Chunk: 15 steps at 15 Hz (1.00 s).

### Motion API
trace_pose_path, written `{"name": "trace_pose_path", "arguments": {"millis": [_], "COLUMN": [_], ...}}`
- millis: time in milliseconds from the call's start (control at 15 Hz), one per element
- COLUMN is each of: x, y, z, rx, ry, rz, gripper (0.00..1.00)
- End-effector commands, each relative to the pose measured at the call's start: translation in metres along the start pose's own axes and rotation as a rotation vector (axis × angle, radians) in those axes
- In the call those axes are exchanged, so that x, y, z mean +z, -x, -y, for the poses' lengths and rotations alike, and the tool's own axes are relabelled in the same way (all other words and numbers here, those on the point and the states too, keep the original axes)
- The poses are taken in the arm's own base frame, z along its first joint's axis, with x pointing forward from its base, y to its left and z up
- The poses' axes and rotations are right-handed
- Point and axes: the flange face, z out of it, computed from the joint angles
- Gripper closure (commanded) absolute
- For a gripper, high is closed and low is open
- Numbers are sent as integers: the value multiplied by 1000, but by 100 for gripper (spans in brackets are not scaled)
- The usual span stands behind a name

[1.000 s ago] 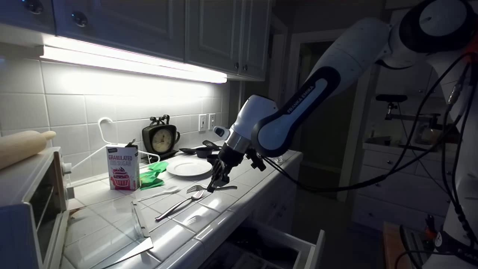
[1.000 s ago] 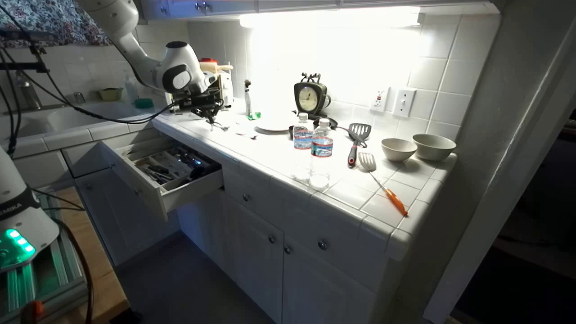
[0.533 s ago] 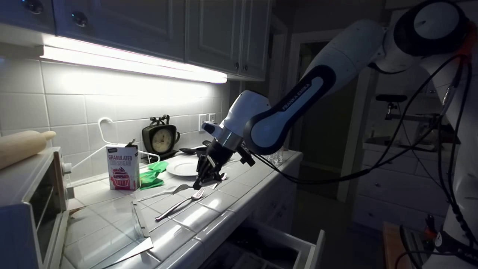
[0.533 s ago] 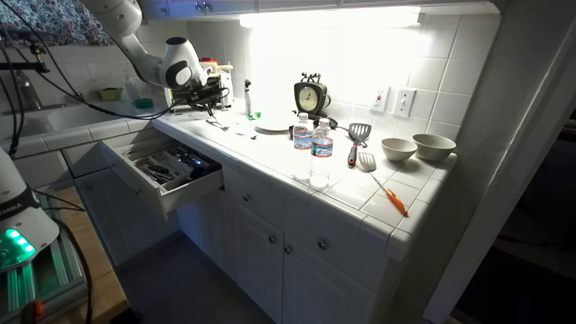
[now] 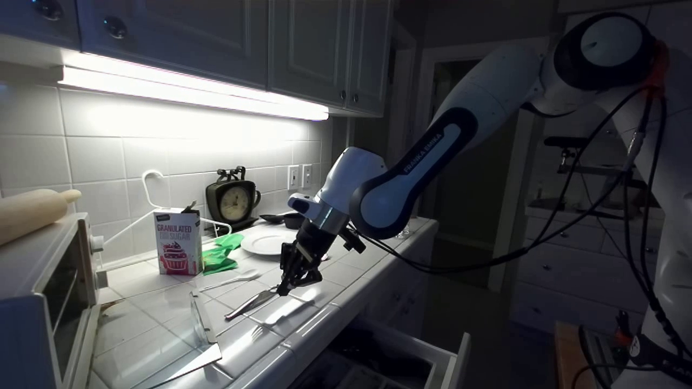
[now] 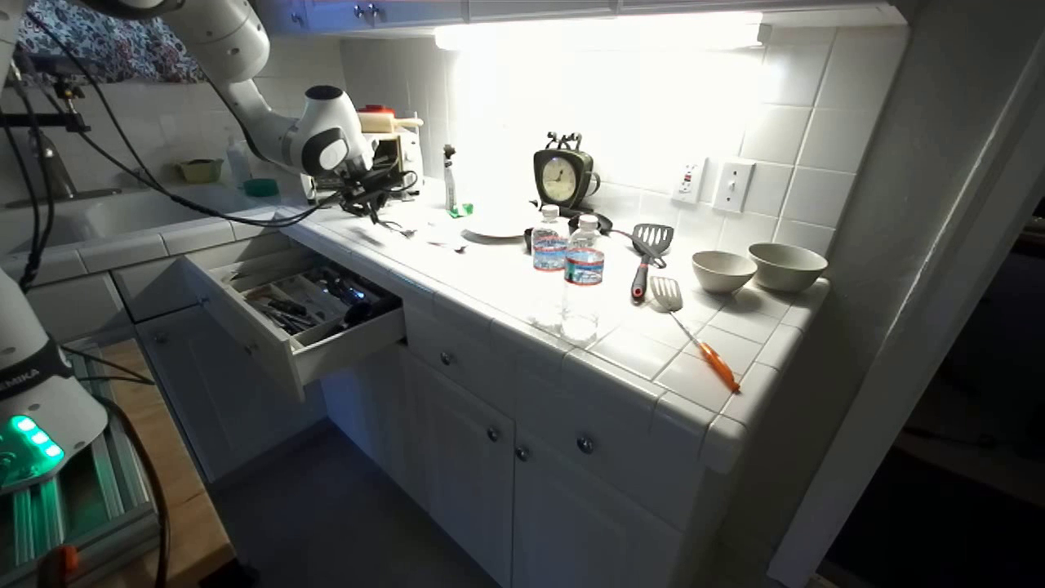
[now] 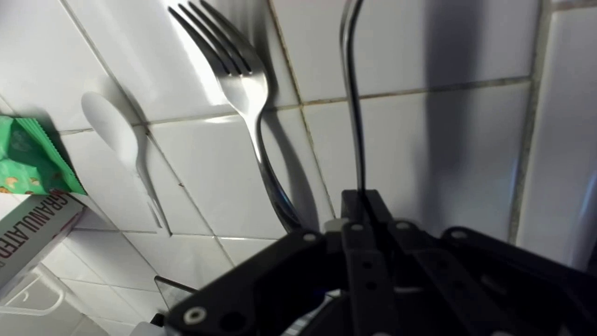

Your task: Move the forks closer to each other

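Two silver forks show in the wrist view. The loose fork (image 7: 247,93) lies on the white tiles, tines toward the upper left, its handle end hidden behind my gripper's linkage. To its right the held fork (image 7: 353,93) appears edge-on, gripped between my fingertips, its far end cut off by the frame. My gripper (image 7: 362,193) is shut on it. In an exterior view the gripper (image 5: 283,292) hangs low over the counter, and the loose fork's handle (image 5: 241,310) reaches out beyond the held fork. The held fork's shadow falls apart from it on the tiles.
A white spoon (image 7: 114,126) lies left of the forks. Behind stand a sugar box (image 5: 178,243), a green packet (image 5: 219,259) and a white plate (image 5: 263,244). A clear holder (image 5: 203,321) is near the toaster oven (image 5: 57,286). A drawer (image 5: 457,359) stands open below the counter edge.
My gripper has carried the held fork left and then down toward the loose fork, turning it so that it now lies more in line with that one. The loose fork has not visibly moved.
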Motion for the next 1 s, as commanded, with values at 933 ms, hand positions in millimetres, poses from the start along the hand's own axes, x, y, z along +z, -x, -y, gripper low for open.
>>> {"name": "trace_pose_path", "arguments": {"millis": [933], "x": [24], "y": [17], "z": [-2], "rx": [-59], "ry": [-10], "rz": [17], "gripper": [70]}}
